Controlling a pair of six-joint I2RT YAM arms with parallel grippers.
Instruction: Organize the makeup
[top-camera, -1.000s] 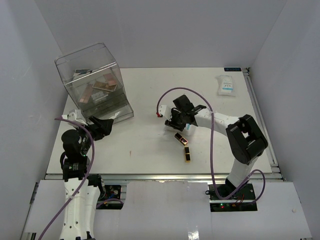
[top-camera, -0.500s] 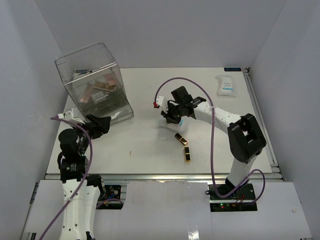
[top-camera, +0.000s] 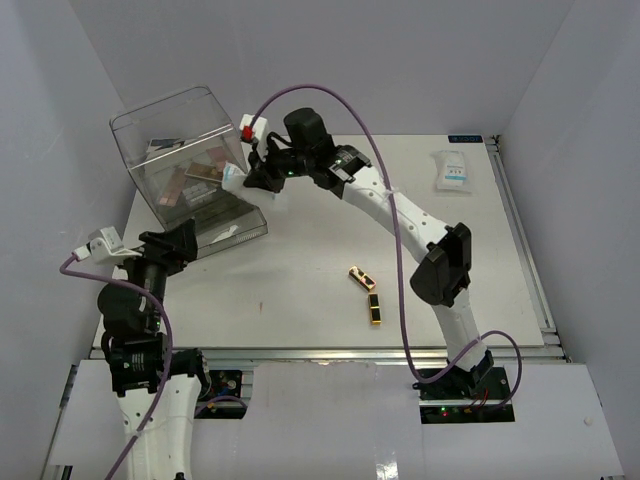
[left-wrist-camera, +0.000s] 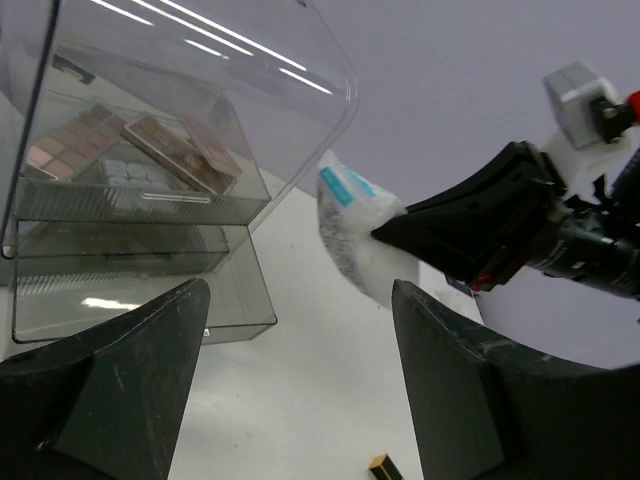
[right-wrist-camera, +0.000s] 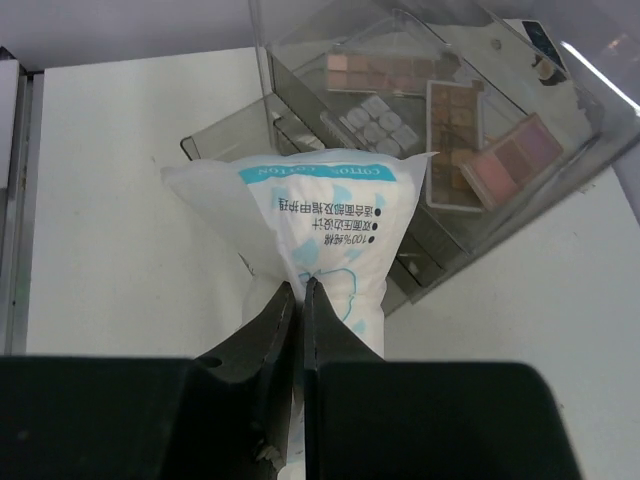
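White table (top-camera: 300, 290), grey walls. Right gripper (right-wrist-camera: 298, 290) clamped on sachet (right-wrist-camera: 330, 215), held at clear box (top-camera: 180, 130) mouth, 10 o'clock. Left gripper (left-wrist-camera: 298, 300) gapes empty, 8 o'clock. Advice: push sachet well inside before release, clear of palettes (right-wrist-camera: 455, 125).

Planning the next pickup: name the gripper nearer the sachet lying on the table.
Right. The right gripper, shut on the other sachet, is well left of the lying sachet; the left gripper is farther left.
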